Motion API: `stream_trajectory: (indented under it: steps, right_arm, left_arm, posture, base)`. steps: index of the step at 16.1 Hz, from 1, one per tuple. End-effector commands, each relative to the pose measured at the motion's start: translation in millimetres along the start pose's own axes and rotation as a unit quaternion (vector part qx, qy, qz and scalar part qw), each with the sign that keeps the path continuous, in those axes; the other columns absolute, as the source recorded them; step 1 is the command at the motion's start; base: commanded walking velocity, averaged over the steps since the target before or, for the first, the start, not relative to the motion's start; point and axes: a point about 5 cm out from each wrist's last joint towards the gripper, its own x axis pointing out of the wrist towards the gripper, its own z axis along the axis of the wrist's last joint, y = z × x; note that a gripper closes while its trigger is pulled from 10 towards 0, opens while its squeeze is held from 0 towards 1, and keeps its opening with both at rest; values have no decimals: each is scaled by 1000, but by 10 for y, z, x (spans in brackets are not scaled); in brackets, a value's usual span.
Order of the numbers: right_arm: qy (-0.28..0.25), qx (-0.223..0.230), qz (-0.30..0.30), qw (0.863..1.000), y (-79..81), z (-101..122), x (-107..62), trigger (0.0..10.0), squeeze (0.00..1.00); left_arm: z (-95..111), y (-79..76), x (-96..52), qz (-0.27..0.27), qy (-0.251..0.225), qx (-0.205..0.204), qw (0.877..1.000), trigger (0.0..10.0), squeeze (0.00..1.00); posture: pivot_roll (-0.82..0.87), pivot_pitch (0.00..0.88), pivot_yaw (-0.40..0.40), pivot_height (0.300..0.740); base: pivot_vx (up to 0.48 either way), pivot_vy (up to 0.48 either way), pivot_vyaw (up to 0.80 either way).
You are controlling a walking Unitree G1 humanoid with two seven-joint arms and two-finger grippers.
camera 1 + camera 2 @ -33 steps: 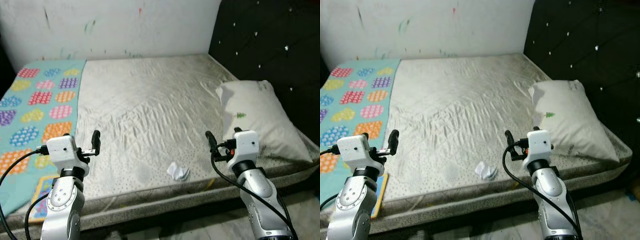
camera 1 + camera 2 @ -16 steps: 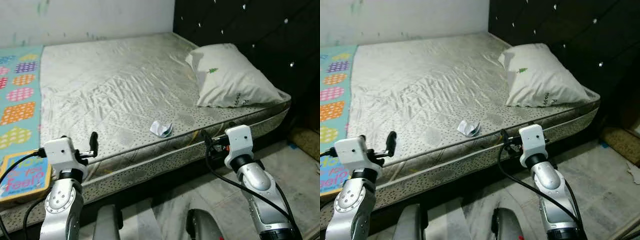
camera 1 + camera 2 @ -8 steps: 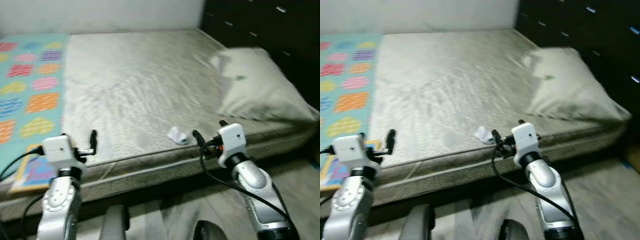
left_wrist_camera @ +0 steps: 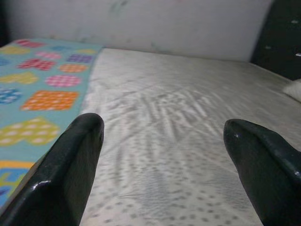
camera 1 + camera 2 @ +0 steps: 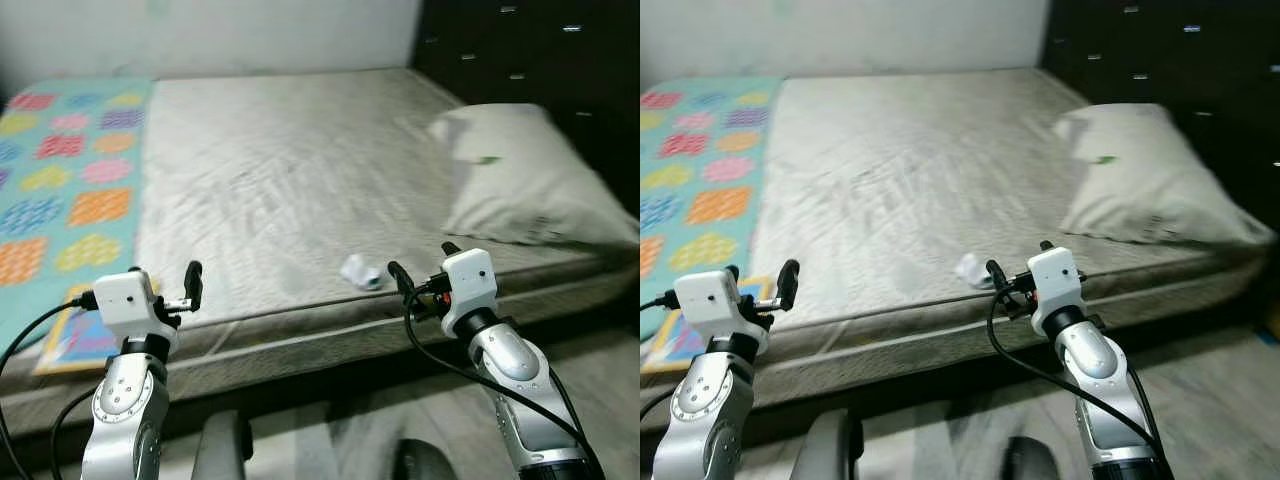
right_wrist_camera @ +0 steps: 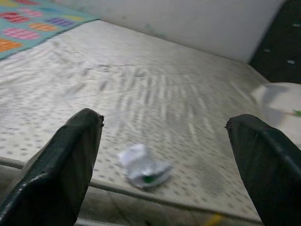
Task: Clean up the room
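Swung back toward the bed [image 5: 300, 180], the spread right end effector [image 6: 164, 155] faces what looks like crumpled paper [image 6: 142, 171] just ahead, which a hasty reach might nudge off the edge.

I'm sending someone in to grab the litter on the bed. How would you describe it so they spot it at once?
On the bare grey mattress, look along the near edge, toward the white pillow by the dark headboard. There lies a small crumpled white wrapper with a touch of green, just ahead of the open right gripper. It is the only loose scrap on the sheet; the colourful mat is on the left side.
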Motion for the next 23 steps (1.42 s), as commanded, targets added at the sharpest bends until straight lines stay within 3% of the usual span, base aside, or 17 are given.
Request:
stream_trajectory:
  steps: [1, 10, 15, 20, 22, 23]
  right_arm:
    - [-5, -1, 2, 1000, -2, 37, 19, 10000, 0]
    - [-6, 11, -9, 1000, -22, 34, 37, 10000, 0]
    - [2, 9, -13, 1000, -43, 10, 49, 10000, 0]
    - [87, 30, 5, 996, 12, -207, 45, 10000, 0]
    - [128, 62, 45, 989, 196, -270, 14, 10000, 0]
    - [128, 62, 45, 989, 196, -270, 14, 10000, 0]
  left_arm:
    - [23, 7, 9, -3, -2, 0, 1000, 10000, 0]
    - [27, -7, 28, -6, -4, -3, 1000, 10000, 0]
    - [-22, -21, 29, -5, 11, -3, 1000, 10000, 0]
    - [-39, 12, -24, -14, 25, 13, 1000, 10000, 0]
    - [-25, 31, -158, -40, 41, 27, 998, 10000, 0]
    - [-25, 31, -158, -40, 41, 27, 998, 10000, 0]
  posture:
    - [-60, 0, -24, 577]
    - [-59, 0, -24, 577]
    - [-54, 0, -28, 577]
    - [-37, 0, -31, 577]
    - [-23, 20, -29, 577]
    - [-23, 20, -29, 577]
  base:
    - [285, 0, 794]
    - [300, 0, 0]
    - [0, 0, 0]
    - [0, 0, 0]
    - [0, 0, 0]
    - [0, 0, 0]
